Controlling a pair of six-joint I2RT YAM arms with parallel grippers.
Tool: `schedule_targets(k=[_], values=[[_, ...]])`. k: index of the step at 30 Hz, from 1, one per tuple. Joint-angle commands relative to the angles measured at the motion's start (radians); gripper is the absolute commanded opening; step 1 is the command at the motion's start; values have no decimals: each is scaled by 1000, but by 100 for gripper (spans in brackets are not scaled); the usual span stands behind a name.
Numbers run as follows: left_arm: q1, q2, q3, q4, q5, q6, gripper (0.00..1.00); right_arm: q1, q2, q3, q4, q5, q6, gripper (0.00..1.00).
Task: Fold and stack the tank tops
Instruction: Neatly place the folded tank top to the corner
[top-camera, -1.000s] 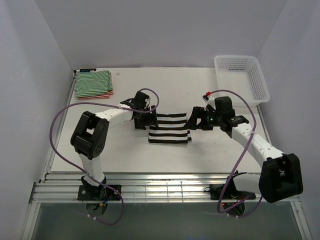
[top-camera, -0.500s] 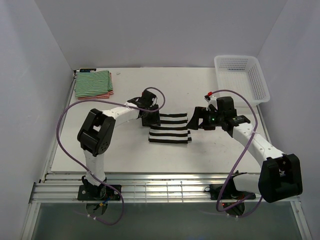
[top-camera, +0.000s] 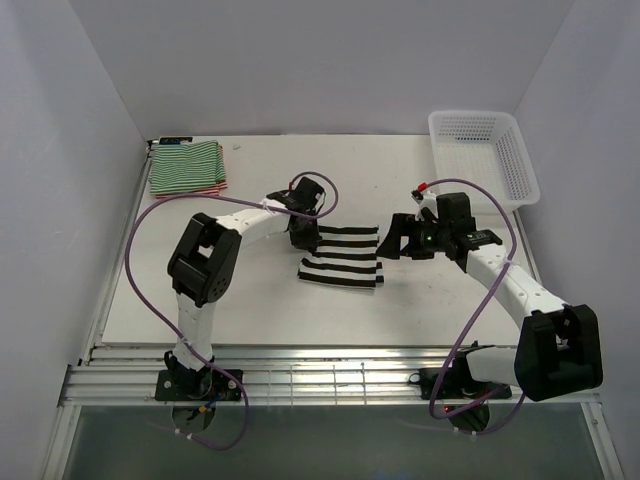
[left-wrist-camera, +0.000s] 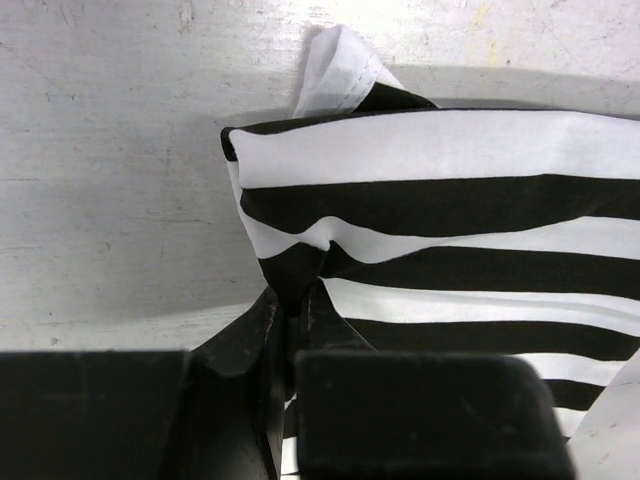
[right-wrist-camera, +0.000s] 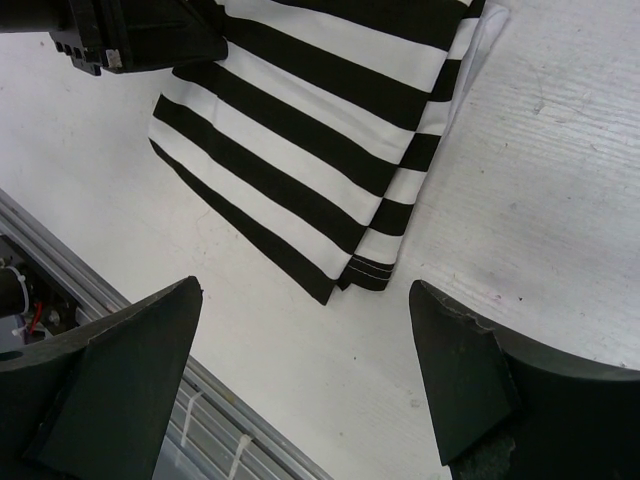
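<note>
The left gripper (left-wrist-camera: 292, 300) pinches the edge of the black-and-white top (left-wrist-camera: 450, 150), likely to fold it over. The right gripper (right-wrist-camera: 303, 290) hangs near, fingers spread wide, holding nothing.

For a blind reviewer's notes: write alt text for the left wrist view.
The left claw pinches the left edge of the folded black-and-white striped tank top, puckering the cloth where it grips. The top lies on a scuffed white table, with a small white flap poking out at its far corner.
</note>
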Motion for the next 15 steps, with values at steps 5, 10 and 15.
schedule_targets(k=[5, 10, 15], values=[[-15, 115, 15, -201, -268, 48, 0, -15, 8, 11, 10, -16, -47, 90], [-13, 14, 50, -204, -529, 120, 0, -18, 10, 11, 12, -13, -59, 90], [-9, -14, 104, -204, -661, 250, 0, -25, 22, 19, 13, -15, -67, 90]])
